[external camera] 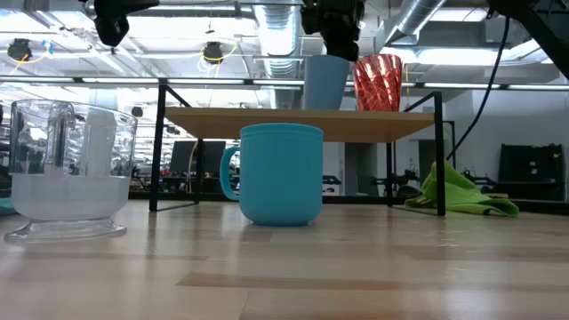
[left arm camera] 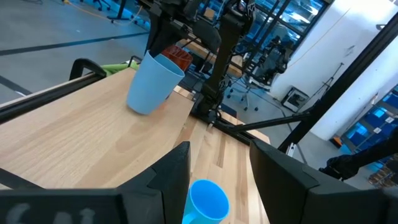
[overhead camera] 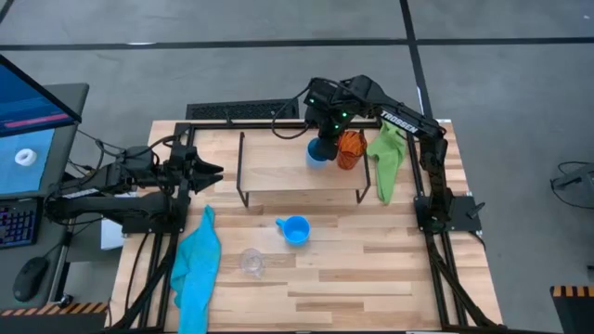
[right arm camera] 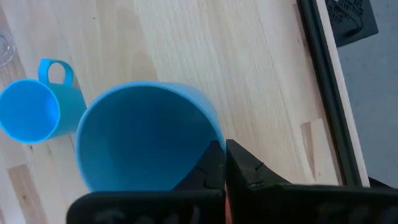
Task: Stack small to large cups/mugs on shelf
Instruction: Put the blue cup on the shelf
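The blue handleless cup point(overhead camera: 317, 152) is upright at the shelf's point(overhead camera: 278, 172) right part, next to the orange translucent cup point(overhead camera: 350, 148), which stands on the shelf board. My right gripper point(right arm camera: 224, 149) is above the blue cup and shut on it. The light-blue mug point(overhead camera: 295, 229) stands on the tabletop in front of the shelf. The clear glass cup point(overhead camera: 251, 262) stands nearer the front edge. My left gripper point(left arm camera: 217, 180) is open and empty at the shelf's left end point(overhead camera: 212, 172). My right gripper pinches the blue cup's rim point(right arm camera: 214, 132), one finger inside the cup and one outside its wall. The fingers come from above, pointing down. The cup is upright, its base point(external camera: 324, 105) at the shelf board; whether it rests there or hangs just above, I cannot tell.
A green cloth point(overhead camera: 386, 160) lies on the table to the right of the shelf. A teal cloth point(overhead camera: 197, 267) lies at the table's front left. The shelf's left and middle parts are bare wood. Black frame rails point(overhead camera: 436, 260) run along the table's sides.
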`<action>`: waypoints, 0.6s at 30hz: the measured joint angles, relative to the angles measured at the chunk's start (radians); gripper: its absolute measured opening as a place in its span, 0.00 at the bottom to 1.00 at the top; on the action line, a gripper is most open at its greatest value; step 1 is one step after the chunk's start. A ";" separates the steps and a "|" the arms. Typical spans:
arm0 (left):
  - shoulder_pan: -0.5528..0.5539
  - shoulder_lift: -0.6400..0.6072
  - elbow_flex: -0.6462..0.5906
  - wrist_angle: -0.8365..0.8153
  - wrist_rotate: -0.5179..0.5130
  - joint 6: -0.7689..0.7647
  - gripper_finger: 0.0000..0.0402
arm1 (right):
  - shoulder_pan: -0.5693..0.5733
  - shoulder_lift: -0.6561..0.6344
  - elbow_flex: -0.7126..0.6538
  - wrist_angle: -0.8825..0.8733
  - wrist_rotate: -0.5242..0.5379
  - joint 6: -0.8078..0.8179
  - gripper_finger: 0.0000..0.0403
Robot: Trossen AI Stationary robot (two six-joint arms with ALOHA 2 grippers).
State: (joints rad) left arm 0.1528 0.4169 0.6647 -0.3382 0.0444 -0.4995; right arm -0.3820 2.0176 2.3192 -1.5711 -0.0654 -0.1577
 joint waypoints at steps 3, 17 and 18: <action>0.000 0.000 0.000 0.000 0.000 -0.001 0.39 | 0.000 0.000 0.000 0.000 0.000 0.000 0.03; 0.000 0.000 0.000 0.000 0.000 -0.001 0.39 | 0.000 0.000 0.000 0.000 -0.008 0.008 0.04; 0.000 0.000 0.000 0.000 0.000 -0.001 0.39 | 0.000 0.000 0.000 0.000 -0.008 0.008 0.05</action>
State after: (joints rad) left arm 0.1531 0.4171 0.6647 -0.3382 0.0444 -0.5007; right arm -0.3820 2.0174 2.3188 -1.5711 -0.0738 -0.1497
